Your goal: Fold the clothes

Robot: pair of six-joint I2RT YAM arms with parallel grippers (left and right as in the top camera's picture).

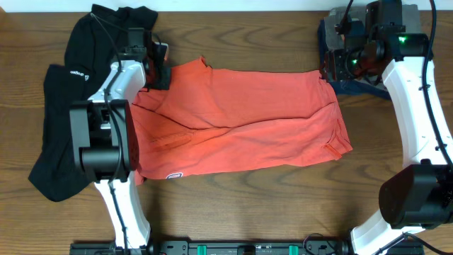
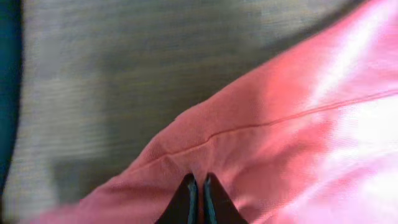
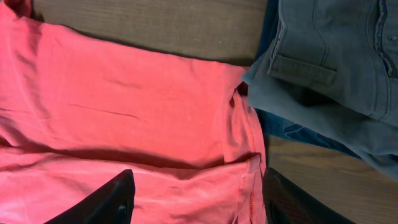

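Note:
The coral-red T-shirt (image 1: pixel 241 120) lies across the middle of the table, doubled over lengthwise, with a small white print showing near its front left edge. My left gripper (image 1: pixel 161 74) is at its far left corner. In the left wrist view the jaws (image 2: pixel 198 182) are shut, pinching a fold of the red cloth (image 2: pixel 298 124). My right gripper (image 1: pixel 330 69) hovers over the shirt's far right corner. Its fingers (image 3: pixel 198 190) are open, spread over the shirt's hemmed edge (image 3: pixel 249 180). The long black garment (image 1: pixel 60 120) with a small white logo lies at the left.
A pile of dark grey and blue clothes (image 1: pixel 354 81) lies at the far right under my right arm, and also shows in the right wrist view (image 3: pixel 329 56). Bare wooden table (image 1: pixel 269 205) runs along the front. The left arm's body (image 1: pixel 106 142) covers the shirt's left end.

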